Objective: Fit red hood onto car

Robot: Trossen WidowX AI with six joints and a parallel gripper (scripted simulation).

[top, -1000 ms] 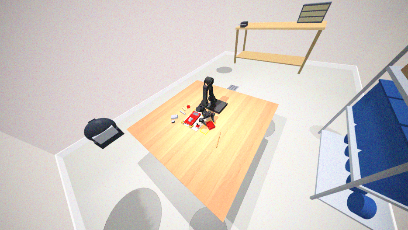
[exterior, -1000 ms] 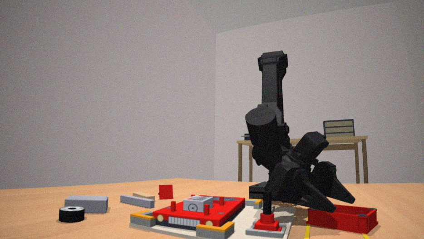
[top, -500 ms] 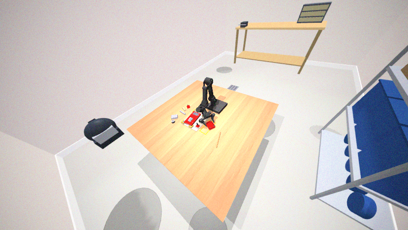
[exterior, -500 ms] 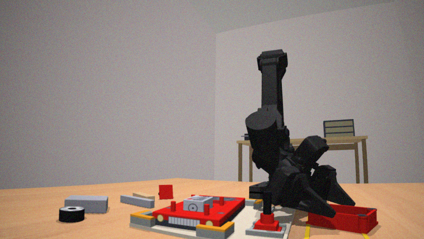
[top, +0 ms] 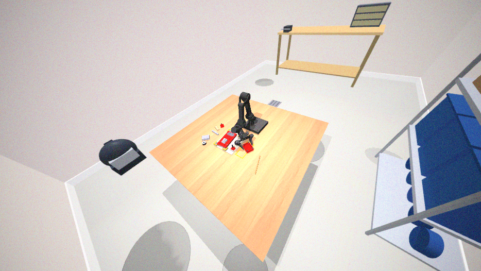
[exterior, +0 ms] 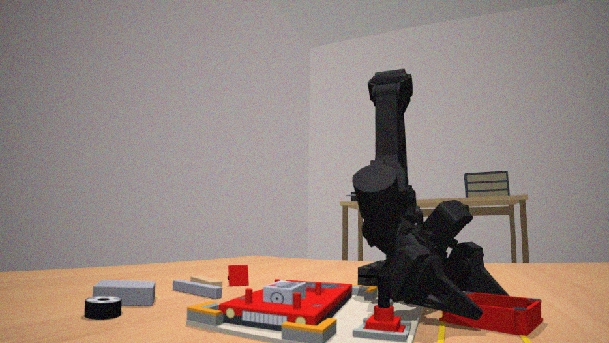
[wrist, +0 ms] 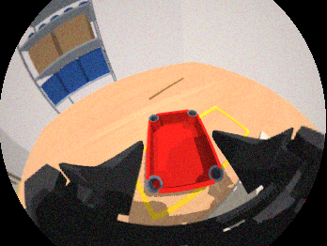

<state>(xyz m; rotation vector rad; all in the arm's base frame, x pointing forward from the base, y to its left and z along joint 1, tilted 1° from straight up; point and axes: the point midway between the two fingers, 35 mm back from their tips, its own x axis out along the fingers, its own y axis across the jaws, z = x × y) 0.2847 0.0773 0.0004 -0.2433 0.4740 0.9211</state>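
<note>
The red hood (exterior: 511,320) (wrist: 181,168) (top: 248,148) lies on the table to the right of the jig, with grey holes showing in its corner bosses. My gripper (exterior: 491,304) (wrist: 179,139) (top: 242,142) is open and low over it, tilted, with one black finger on each long side of the hood; I cannot tell whether the fingers touch it. The red chassis (exterior: 323,304) (top: 220,141) sits in the jig (exterior: 204,313), with the grey engine block (exterior: 283,291) in place and red pegs (exterior: 297,299) standing around it.
A black upright pin in a red base on a small grey stand (exterior: 383,317) sits between jig and hood. Left of the jig lie a black wheel (exterior: 102,306), a grey block (exterior: 124,291), a grey bar (exterior: 196,288) and a red square piece (exterior: 237,275). A yellow outline (wrist: 227,118) marks the table around the hood.
</note>
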